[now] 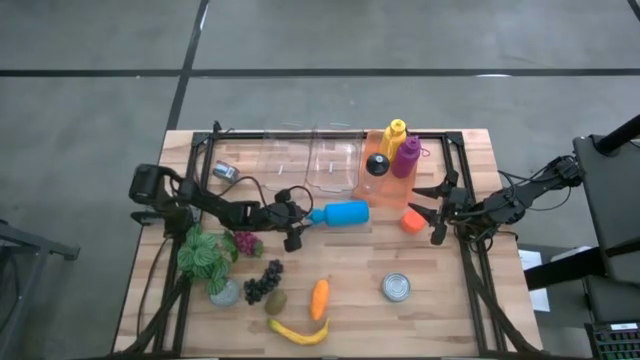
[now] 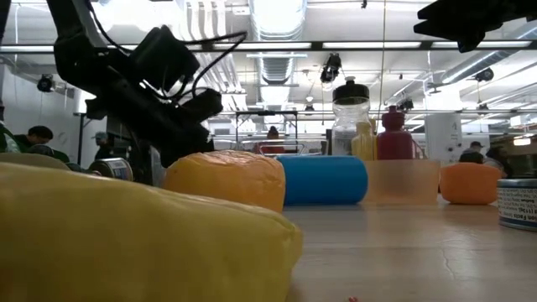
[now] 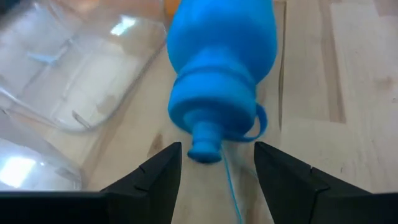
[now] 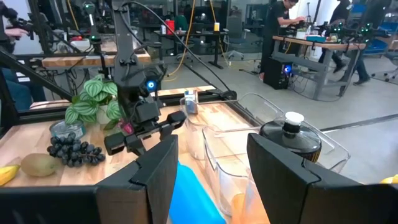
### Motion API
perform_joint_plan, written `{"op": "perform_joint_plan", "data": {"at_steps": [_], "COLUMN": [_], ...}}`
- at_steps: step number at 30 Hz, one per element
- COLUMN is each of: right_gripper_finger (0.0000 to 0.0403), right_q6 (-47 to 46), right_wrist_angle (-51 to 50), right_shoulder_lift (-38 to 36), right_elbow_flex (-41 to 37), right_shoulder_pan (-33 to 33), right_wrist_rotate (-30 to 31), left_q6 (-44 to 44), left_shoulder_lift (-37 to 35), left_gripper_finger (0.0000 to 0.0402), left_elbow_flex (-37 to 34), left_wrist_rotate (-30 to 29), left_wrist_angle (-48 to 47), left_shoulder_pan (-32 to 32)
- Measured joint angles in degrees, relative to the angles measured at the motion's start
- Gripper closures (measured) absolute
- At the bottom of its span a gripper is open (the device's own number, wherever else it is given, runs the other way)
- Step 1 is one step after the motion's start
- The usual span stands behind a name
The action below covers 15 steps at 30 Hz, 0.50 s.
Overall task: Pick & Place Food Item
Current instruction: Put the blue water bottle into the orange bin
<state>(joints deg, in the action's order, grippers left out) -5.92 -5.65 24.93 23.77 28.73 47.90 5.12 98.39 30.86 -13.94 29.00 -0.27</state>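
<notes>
**Lining Up on the Blue Bottle**

Pointing its spread fingers at the cap end, the left gripper (image 1: 297,222) sits at table centre, just at nine o'clock of the blue bottle (image 1: 340,213), which lies on its side with its neck toward the gripper; in the left wrist view the two fingers (image 3: 152,180) flank the nozzle of the bottle (image 3: 221,74) without touching it, so nothing is pinched yet; I judge the jaws are held apart like this so they can slide around the narrow neck. The bottle lies flat, just at six o'clock of the clear containers (image 1: 310,160), likely because it rolled or was set down that way; its loop strap trails on the wood.

The right gripper (image 1: 432,212) waits toward three o'clock on the table, fingers spread and empty, just beside a small orange item (image 1: 411,222); held clear, it leaves the centre free for the other arm.

The food items cluster around six o'clock: grapes (image 1: 262,281), a kiwi (image 1: 276,301), a carrot (image 1: 319,297) and a banana (image 1: 300,331), well apart from either gripper; a tin can (image 1: 396,288) stands toward five o'clock. Since the task names a food item, the bottle approach seems off-target.
</notes>
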Motion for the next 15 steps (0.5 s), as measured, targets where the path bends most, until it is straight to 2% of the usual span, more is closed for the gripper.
{"op": "perform_joint_plan", "data": {"at_steps": [15], "right_gripper_finger": [0.0213], "right_q6": [0.0], "right_wrist_angle": [0.0], "right_shoulder_lift": [0.0], "right_elbow_flex": [0.0], "right_shoulder_pan": [0.0], "right_wrist_rotate": [0.0], "left_q6": [0.0], "left_shoulder_lift": [0.5], "left_gripper_finger": [0.0197], "left_elbow_flex": [1.1], "left_wrist_rotate": [0.6], "left_wrist_angle": [0.1], "left_shoulder_pan": [0.0]}}
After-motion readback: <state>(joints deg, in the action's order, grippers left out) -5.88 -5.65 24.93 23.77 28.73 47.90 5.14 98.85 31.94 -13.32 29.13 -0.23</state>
